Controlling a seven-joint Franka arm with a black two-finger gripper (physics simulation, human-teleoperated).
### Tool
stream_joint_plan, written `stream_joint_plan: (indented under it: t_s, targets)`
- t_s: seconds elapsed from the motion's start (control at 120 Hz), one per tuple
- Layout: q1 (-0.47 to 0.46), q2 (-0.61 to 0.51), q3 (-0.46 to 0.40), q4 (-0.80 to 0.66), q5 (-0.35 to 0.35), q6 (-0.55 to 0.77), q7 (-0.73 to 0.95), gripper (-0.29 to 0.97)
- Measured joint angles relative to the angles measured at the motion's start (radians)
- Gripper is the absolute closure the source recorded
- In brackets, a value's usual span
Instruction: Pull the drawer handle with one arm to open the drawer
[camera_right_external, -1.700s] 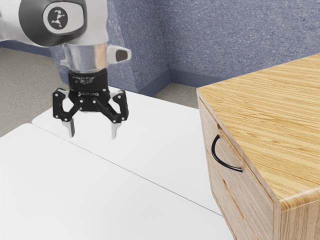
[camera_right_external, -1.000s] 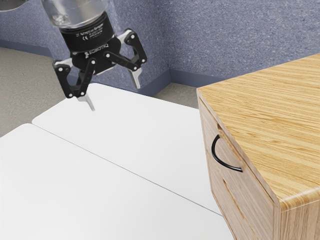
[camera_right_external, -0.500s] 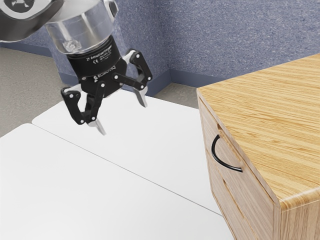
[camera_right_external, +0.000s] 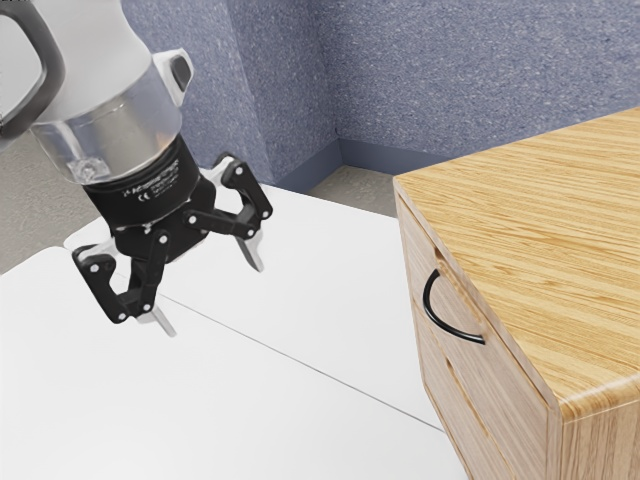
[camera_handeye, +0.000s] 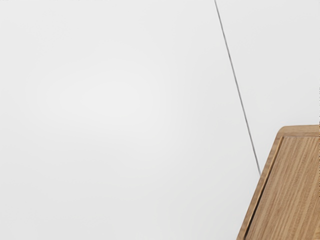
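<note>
The black two-finger pincer (camera_right_external: 210, 290) hangs over the white worktop (camera_right_external: 320, 270) with its fingers spread wide and nothing between them. It is tilted, so that one silver fingertip (camera_right_external: 163, 322) points down at the nearer panel while the other (camera_right_external: 254, 257) sits higher, toward the exterior view's right. The hand's silver-grey wrist (camera_right_external: 110, 110) comes in from the exterior view's upper left.

The thin black curved drawer handle (camera_right_external: 428, 310) is on the upper drawer front (camera_right_external: 458, 305) of the light wooden cabinet (camera_right_external: 540, 230), which stands at the exterior view's right. The pincer is well apart from the handle, with bare worktop between them. The drawer front lies flush with the cabinet's face, and only a thin dark gap shows along its edge.

A thin dark seam (camera_right_external: 300, 365) runs across the worktop where its two white panels meet, and the pincer hovers just above it. In the wrist view the same seam (camera_handeye: 240, 100) crosses the white worktop (camera_handeye: 125, 125) and ends at a wooden corner of the cabinet (camera_handeye: 290, 190).

Behind the worktop stands a speckled blue wall (camera_right_external: 450, 70), and a strip of beige floor (camera_right_external: 355, 185) runs along its foot.
</note>
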Motion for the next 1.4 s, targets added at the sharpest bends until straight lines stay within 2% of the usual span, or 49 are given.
stream_joint_plan:
  t_s: [0.175,0.3,0.733,1.083,1.4]
  targets:
    - [-0.016,-0.002,0.001,-0.019,-0.028,0.037,0.097,0.01]
    - [-0.025,-0.041,0.042,-0.091,-0.039,0.052,0.165,0.01]
    - [-0.063,-0.075,0.114,-0.161,-0.053,0.089,0.405,0.01]
    - [-0.063,0.006,0.052,-0.167,-0.130,0.208,0.609,0.01]
    - [-0.063,0.020,0.029,-0.187,-0.160,0.261,0.719,0.01]
